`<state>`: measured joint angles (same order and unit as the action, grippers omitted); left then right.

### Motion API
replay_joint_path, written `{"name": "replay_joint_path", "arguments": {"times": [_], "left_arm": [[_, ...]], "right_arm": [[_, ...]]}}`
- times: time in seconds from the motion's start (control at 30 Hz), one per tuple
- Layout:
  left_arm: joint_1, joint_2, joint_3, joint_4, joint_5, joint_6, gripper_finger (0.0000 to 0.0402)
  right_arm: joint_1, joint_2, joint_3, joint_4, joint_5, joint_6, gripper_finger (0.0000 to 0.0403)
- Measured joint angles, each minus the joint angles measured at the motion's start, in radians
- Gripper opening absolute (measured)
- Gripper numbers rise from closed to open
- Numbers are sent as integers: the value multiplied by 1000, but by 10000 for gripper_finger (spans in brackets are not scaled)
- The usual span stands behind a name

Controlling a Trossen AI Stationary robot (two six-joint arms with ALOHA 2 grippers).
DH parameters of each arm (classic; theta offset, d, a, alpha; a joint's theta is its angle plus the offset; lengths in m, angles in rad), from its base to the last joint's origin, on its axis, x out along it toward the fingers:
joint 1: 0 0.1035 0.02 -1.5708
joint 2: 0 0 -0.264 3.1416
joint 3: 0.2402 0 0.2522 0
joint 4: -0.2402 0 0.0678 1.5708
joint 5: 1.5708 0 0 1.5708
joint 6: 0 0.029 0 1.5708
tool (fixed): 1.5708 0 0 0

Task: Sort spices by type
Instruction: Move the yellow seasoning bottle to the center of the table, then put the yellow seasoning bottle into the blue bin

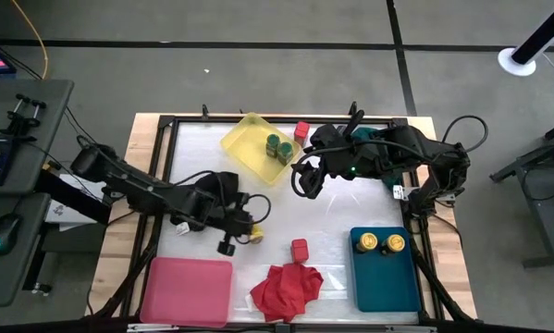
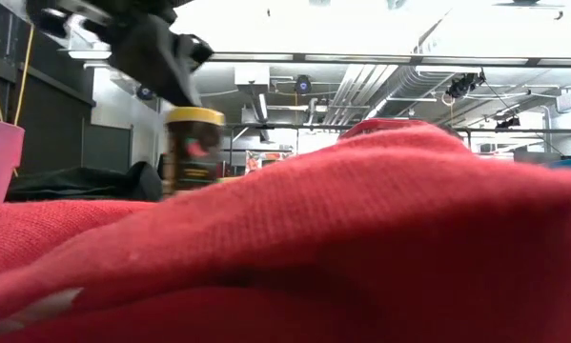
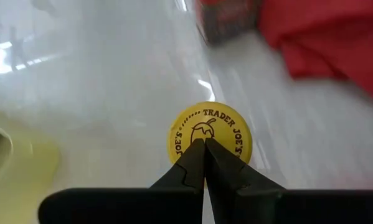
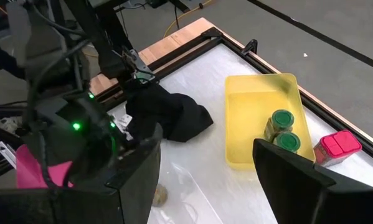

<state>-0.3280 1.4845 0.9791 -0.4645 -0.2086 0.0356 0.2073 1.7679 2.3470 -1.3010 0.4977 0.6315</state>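
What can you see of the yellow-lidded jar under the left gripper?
The yellow-lidded jar is a small round spice jar with a dark label and a flat yellow lid printed "Trader Joe's" around a small emblem. It stands upright on the white tabletop, apart from every tray, near the red cloth. The left gripper, fingers shut, is right above the lid; contact can't be confirmed.

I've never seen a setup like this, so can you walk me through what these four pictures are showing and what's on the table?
It is a robot with two dark arms at a table. One picture looks straight down, one looks level across the tabletop, mostly blocked by a red cloth, and two come from cameras on the wrists. The left gripper is shut, its tips together just over a yellow-lidded jar, not clasping it. The right gripper is open and empty near the yellow tray, which holds two green-lidded jars. A teal tray holds two more yellow-lidded jars. A pink tray and two small red boxes are also there.
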Motion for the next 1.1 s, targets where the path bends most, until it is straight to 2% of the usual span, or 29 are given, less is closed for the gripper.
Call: {"name": "replay_joint_path", "arguments": {"times": [0.4,0.63,0.8,0.93,1.03,1.1], "left_arm": [[118,164,5,381,-22,55,0],[186,188,82,356,-41,98,0],[205,120,138,278,-40,133,0],[205,25,127,111,16,107,0],[203,-92,68,72,108,25,0],[186,-176,-12,92,117,-56,0]], "right_arm": [[0,0,0,2,0,0,252],[0,0,0,3,0,-1,252],[0,0,0,0,0,-2,252],[0,0,0,-2,-1,-2,252],[0,6,-9,3,-10,11,252],[0,18,-32,2,-40,19,252]]}}
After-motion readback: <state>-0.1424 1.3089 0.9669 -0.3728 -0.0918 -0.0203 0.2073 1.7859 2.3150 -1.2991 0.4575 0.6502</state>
